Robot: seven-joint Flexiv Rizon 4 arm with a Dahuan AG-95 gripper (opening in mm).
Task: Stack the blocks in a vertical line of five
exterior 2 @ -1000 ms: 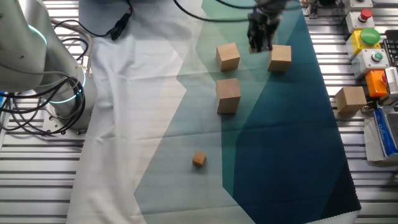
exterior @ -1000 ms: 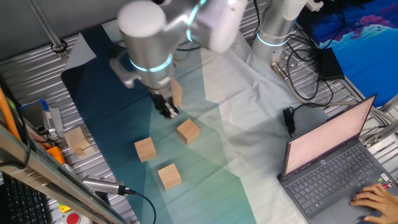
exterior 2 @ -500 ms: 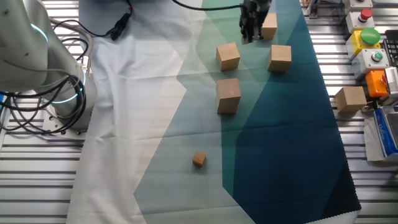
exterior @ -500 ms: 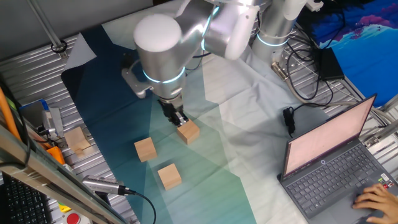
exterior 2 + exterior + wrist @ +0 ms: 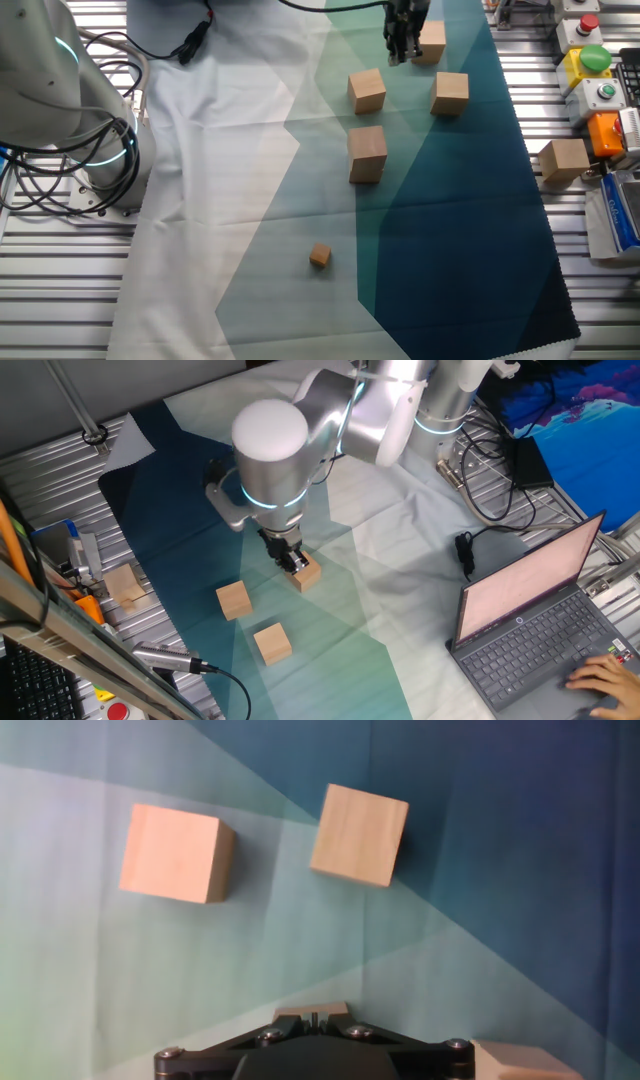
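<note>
a teal and white cloth (image 5: 250,200) covers the slatted table. the gripper (image 5: 291,558) hangs low above one block (image 5: 307,574); its fingers are pressed together. other blocks (image 5: 367,154) lie apart on the cloth.

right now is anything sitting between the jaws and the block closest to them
Nothing visible does. The gripper hangs above the nearest block, with no other object in the gap. The hand view shows that block partly hidden behind the tips of the jaws, not between them.
</note>
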